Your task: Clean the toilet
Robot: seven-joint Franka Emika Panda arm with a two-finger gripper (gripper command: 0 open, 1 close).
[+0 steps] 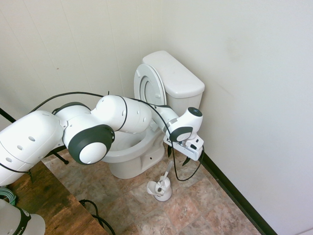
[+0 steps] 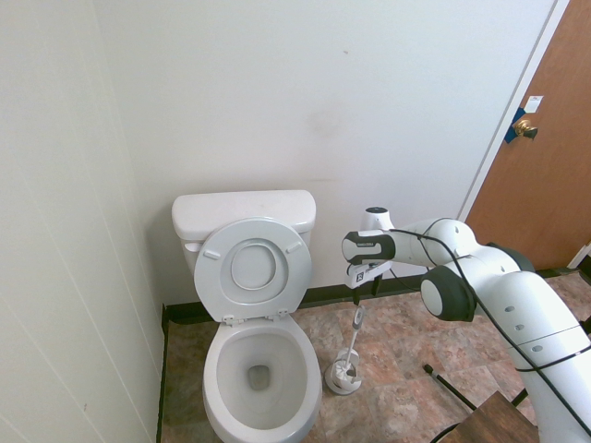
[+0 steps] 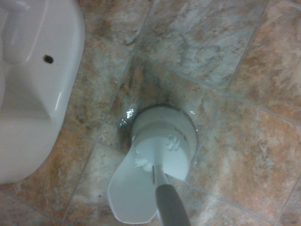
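The white toilet (image 2: pixel 261 374) stands against the wall with its round lid (image 2: pixel 254 268) raised against the tank (image 1: pixel 173 73). In the first exterior view my arm covers part of the bowl (image 1: pixel 132 147). Beside the bowl, a white toilet brush (image 2: pixel 355 328) stands in its small holder (image 1: pixel 160 188) on the floor. My gripper (image 1: pixel 177 157) hangs open just above the top of the brush handle (image 1: pixel 168 172) and points down, holding nothing. In the wrist view the holder (image 3: pixel 162 146) and the grey handle (image 3: pixel 171 207) lie right below, with the toilet's base (image 3: pixel 33 80) to one side.
The wall and a black baseboard (image 1: pixel 230 193) run close behind the brush. A wooden table (image 1: pixel 44 196) stands in front of the toilet. A brown door (image 2: pixel 545 157) is off to the side. The floor is tiled stone (image 3: pixel 244 155).
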